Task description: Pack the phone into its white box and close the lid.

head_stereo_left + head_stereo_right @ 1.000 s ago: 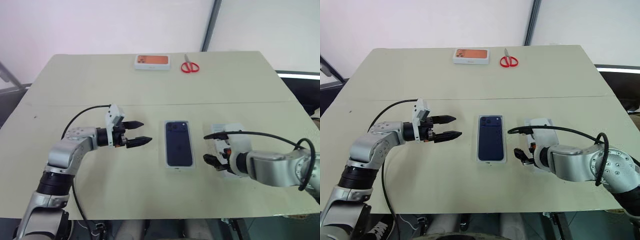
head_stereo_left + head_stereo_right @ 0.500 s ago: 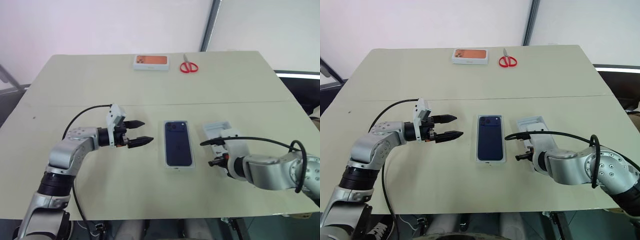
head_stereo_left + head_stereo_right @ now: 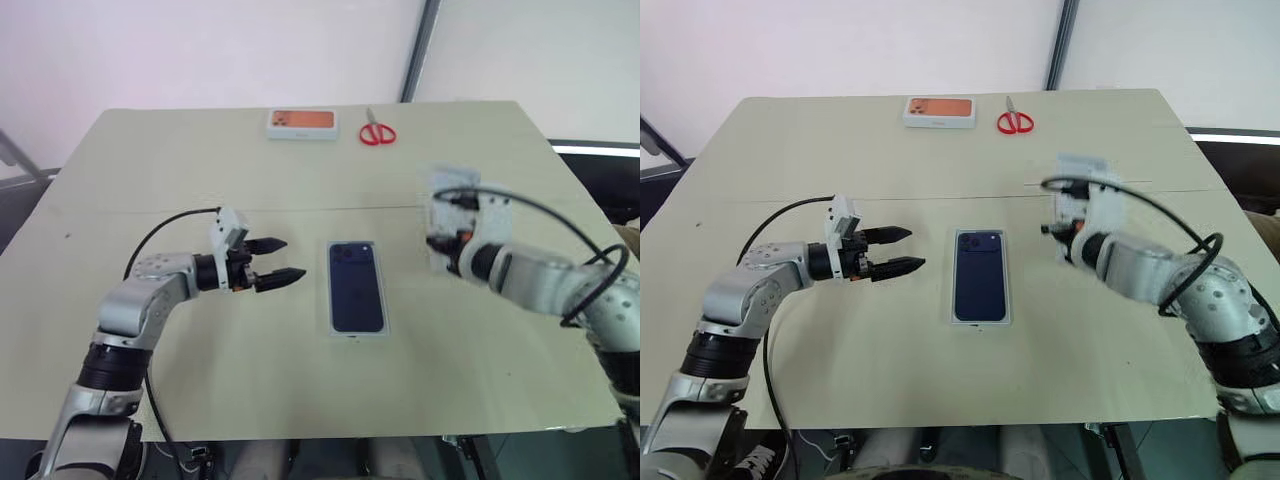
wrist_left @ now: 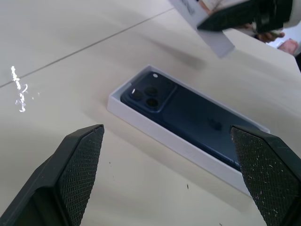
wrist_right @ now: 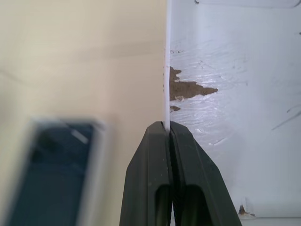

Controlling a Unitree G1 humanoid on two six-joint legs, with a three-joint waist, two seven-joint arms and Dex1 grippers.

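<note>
Cardboard, glass-like gloss and matt tabletop

The phone (image 4: pixel 188 113) has a smooth, glossy dark navy back with shiny lens rings, lying in the white box (image 4: pixel 141 125) of matt, smooth cardboard. The lid (image 5: pixel 235 94) is white card too, its inner face slightly sheeny and scuffed, with torn patches baring brown paper fibre. The table (image 3: pixel 250 180) top is a matt, pale beige, smooth surface with a fine seam across it. The left gripper (image 4: pixel 164 179) has fingers (image 4: pixel 80 165) of black, matt, finely stippled plastic; the right gripper (image 5: pixel 169 136) looks smoother, semi-gloss black. Near the far edge, the scissors (image 3: pixel 378 131) have shiny red plastic handles.
</note>
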